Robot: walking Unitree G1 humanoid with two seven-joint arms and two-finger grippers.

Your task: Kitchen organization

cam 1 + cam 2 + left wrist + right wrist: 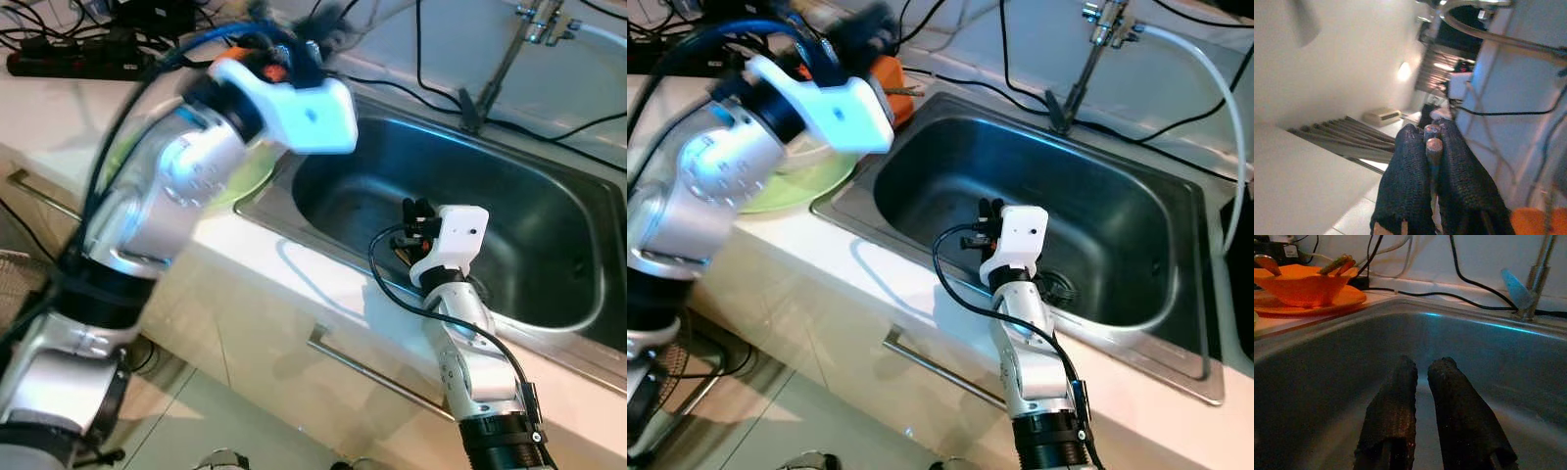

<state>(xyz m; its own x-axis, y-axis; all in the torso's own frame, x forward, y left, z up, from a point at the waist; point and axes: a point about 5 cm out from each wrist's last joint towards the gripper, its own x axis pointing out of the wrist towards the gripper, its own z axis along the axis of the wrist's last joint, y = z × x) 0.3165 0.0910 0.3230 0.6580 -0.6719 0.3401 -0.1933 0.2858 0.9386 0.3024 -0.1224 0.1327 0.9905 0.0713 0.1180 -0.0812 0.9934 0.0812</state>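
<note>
My left gripper point(1432, 134) is raised over the counter to the left of the sink, blurred in the eye views, and shut on two thin chopsticks point(1433, 145) whose round ends poke out between the fingers. Just under and behind it stands an orange bowl point(1303, 284) on an orange plate point(1349, 296), with a spoon and more sticks in the bowl. A light green plate point(794, 181) lies beside the sink's left rim. My right gripper point(1422, 369) is held level just above the steel sink point(529, 196), fingers close together with nothing between them.
A faucet point(534, 20) stands behind the sink, and a white hose point(1215, 98) runs down its right side. Black cables point(421, 59) trail along the back wall, and a power strip point(78, 59) lies at the far left. A drawer handle point(372, 367) sits below the counter edge.
</note>
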